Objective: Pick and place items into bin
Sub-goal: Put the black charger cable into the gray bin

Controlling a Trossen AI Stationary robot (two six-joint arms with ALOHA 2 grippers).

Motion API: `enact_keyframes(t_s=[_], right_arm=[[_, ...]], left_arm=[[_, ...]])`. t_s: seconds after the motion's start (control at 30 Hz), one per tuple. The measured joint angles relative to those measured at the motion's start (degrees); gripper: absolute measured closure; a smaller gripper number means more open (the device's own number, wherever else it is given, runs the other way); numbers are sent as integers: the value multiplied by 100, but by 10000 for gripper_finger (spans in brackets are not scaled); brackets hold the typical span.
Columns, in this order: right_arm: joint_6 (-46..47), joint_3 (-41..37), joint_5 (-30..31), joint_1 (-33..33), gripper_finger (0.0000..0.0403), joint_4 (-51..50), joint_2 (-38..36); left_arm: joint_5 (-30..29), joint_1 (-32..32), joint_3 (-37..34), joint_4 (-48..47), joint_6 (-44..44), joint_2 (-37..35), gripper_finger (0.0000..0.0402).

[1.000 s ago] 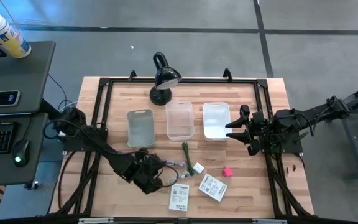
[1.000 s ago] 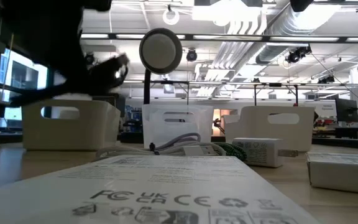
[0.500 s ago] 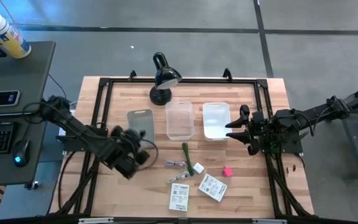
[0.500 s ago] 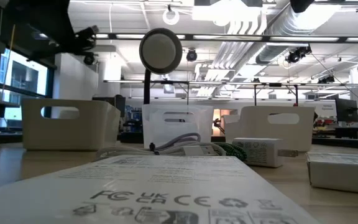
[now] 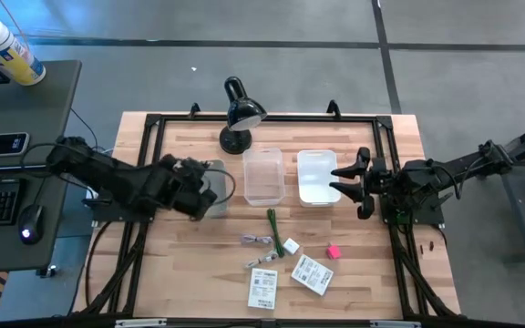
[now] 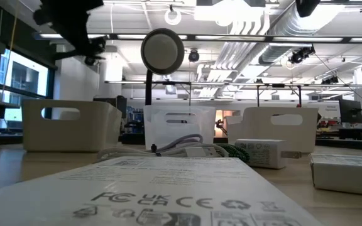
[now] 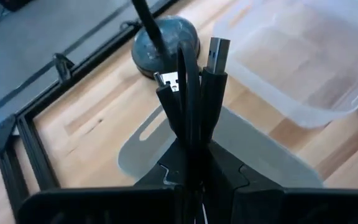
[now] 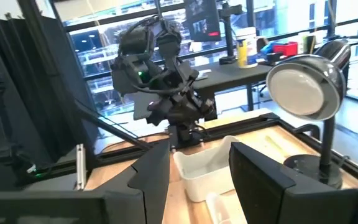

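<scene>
Left jaws [image 7: 191, 155] clamped on black USB cable [image 7: 194, 93] above grey bin [image 5: 207, 187], right jaws [image 8: 197, 180] apart; loose plugs risk snagging bin's rim on release.

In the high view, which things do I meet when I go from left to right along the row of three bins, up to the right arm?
Left end effector holding a black cable above the grey bin → clear bin → white bin → right end effector.
</scene>
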Motion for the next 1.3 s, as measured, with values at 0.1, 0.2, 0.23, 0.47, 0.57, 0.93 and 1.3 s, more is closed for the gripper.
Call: enact_keyframes(t_s=[0.1, 0.2, 0.23, 0.47, 0.57, 0.93, 1.3], right_arm=[[1, 0, 23, 0, 247, 0, 0], [25, 0, 22, 0, 247, 0, 0], [41, 0, 21, 0, 247, -3, 0], [248, 0, 21, 0, 247, -26, -2], [259, 0, 27, 0, 247, -35, 0], [368, -2, 366, 0, 247, -92, 0], [815, -2, 384, 0, 247, -365, 0]], left_arm=[[401, 381, -315, 653, 778, -4, 385], [839, 727, -706, 1271, 1350, -84, 385], [980, 828, -838, 1504, 1510, -91, 385], [1635, 1340, -1496, 2219, 1972, -177, 385], [1785, 1521, -1612, 2375, 2069, -253, 385], [2400, 2417, -1984, 3145, 2395, -311, 385], [2744, 2863, -2010, 3182, 3159, -309, 383]])
